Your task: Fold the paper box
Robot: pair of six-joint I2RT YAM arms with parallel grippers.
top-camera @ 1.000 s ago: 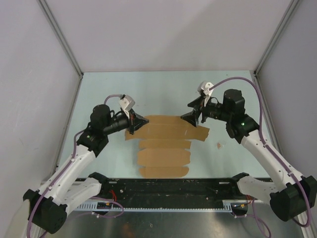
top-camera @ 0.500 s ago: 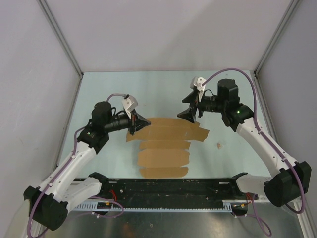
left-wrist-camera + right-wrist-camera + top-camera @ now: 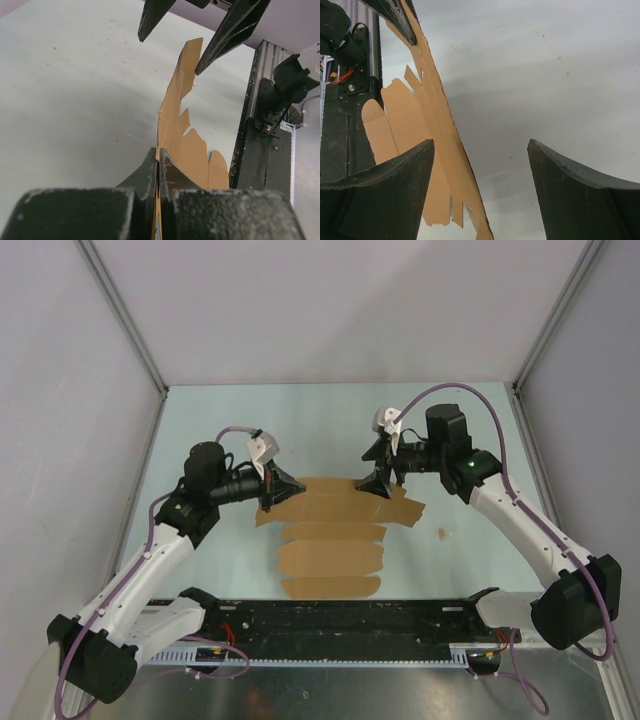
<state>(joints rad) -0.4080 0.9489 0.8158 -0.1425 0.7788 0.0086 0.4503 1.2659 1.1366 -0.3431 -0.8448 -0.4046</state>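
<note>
Two end effectors: at opposite ends of the far strip
Left end effector [image 3: 281,484]: pressed together, pinching left edge of paper box [image 3: 335,532]
Paper box: flat brown die-cut sheet, mid counter [image 3: 450,430], rounded flaps toward near edge
Right end effector [image 3: 378,483]: spread wide, straddling paper box's right end

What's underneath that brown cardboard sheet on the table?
Only the pale table shows around the paper box, a flat sheet. Whatever lies beneath it is covered. The left pincer is shut on its left edge, so one finger is likely underneath there.
</note>
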